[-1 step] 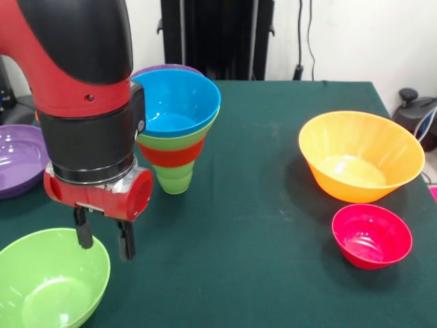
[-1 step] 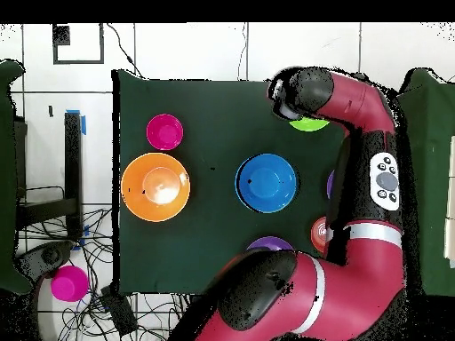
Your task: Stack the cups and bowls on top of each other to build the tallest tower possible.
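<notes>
Tower (image 1: 176,130) stood mid-table in front view: blue bowl (image 1: 174,102) on top, then green and orange-red bowls, light-green cup (image 1: 175,180) at base; arm came down vertical at left w/ gripper (image 1: 104,240), fingers apart, over the far rim of a lime-green bowl (image 1: 48,287), holding nothing, while large orange bowl (image 1: 360,156) and small pink-red bowl (image 1: 372,236) sat close together at right. Overhead view: tower (image 2: 266,183) near table centre, arm curved up the right side, its end over lime-green bowl (image 2: 309,124); gripper hidden there.

A robotics lab: green-clothed table (image 1: 273,205), tiled floor (image 2: 178,53), loose cables (image 2: 98,306), dark stand (image 1: 212,37).
</notes>
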Motion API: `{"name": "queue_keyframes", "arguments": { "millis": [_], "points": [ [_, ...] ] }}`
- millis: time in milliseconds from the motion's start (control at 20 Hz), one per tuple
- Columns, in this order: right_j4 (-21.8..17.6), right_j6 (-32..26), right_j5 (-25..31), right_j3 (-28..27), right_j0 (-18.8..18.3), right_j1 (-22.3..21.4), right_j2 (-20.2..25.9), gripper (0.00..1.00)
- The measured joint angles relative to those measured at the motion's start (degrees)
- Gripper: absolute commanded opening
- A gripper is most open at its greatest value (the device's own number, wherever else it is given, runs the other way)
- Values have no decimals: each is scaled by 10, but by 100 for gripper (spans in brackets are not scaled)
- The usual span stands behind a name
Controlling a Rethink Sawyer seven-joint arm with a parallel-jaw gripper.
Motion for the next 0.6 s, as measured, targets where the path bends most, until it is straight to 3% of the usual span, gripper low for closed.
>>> {"name": "queue_keyframes", "arguments": {
  "millis": [600],
  "points": [
    [0, 0, -74, 12, -23, 41, 2, 100]
  ]
}}
